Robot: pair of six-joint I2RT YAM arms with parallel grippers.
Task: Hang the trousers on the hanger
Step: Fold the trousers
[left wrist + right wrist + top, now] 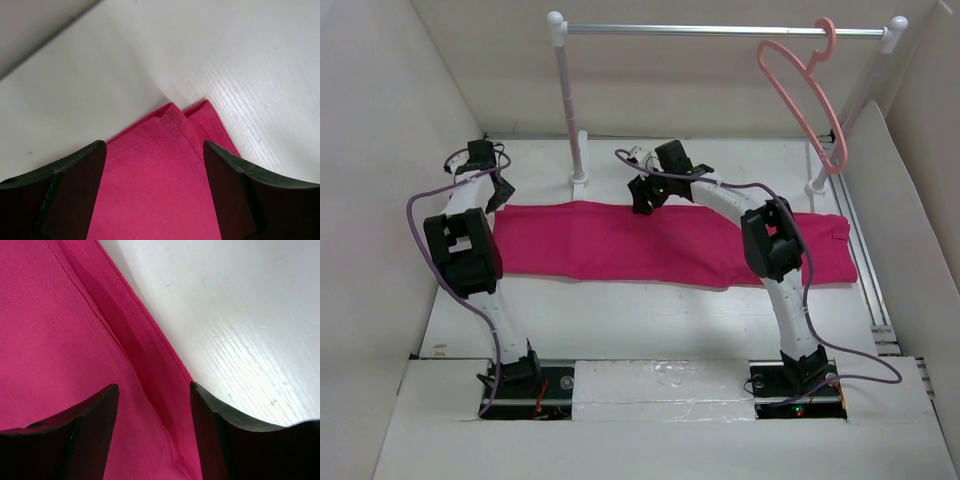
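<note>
Trousers point(650, 245) — magenta-pink, folded lengthwise into one long flat band across the middle of the frame, left end squared, right end wider. Hanger point(800, 85) — thin pale-pink plastic, upper right, hook over the horizontal bar, frame hanging tilted down-right.

I note the trousers point(610, 245) solid magenta-pink with a fine twill weave; hanger point(785, 95) pale pink; rail point(720, 30) silver with white posts; counter point(650, 310) white, faintly grained; left hand point(155, 150) and right hand point(154, 387) both black.

The right arm point(775, 245) hides part of the trousers point(620, 240); both wrist views crop them.
</note>
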